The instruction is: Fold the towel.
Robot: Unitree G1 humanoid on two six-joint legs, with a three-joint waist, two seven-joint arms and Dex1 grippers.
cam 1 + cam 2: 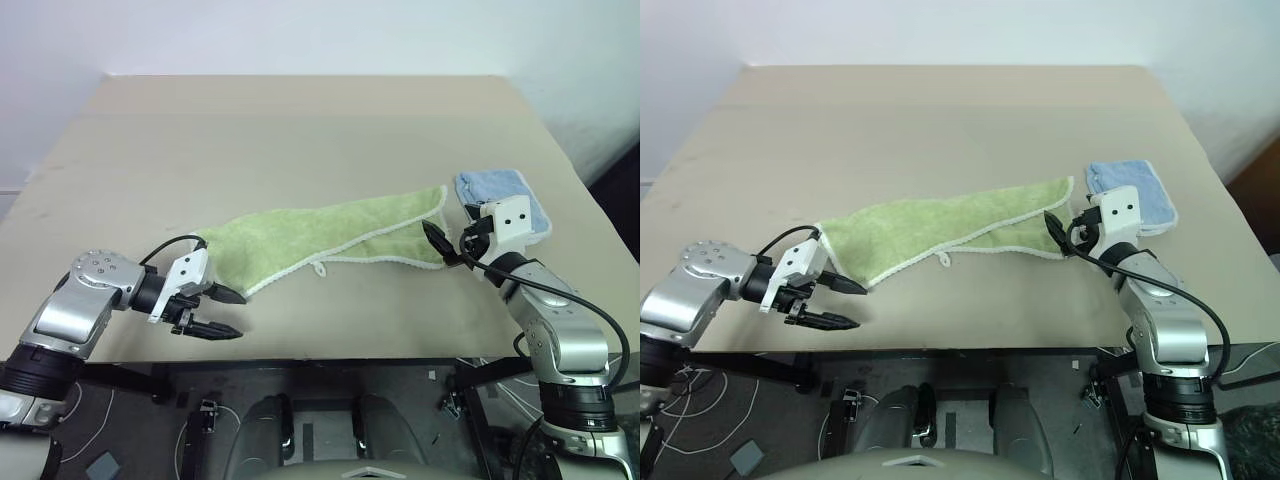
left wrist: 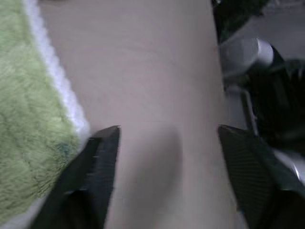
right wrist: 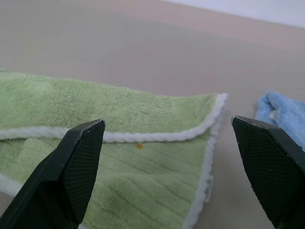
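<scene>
Your left fingers (image 1: 222,312) and right fingers (image 3: 81,167) are spread wide, holding nothing. The towel (image 1: 330,235) lies folded over on the bench (image 1: 300,130). Your right arm hides part of its right edge.

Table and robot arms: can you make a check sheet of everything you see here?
Surface: beige table, bare at the back.
Job's things: green towel lying loosely folded over, slanting across the table, white loop at its front edge.
Clutter: small blue towel beside the green towel's right end.
Grippers: left gripper open, just off the towel's left corner; right gripper open at the towel's right end.
Cables: black cable along the right arm.
Surroundings: white wall.
</scene>
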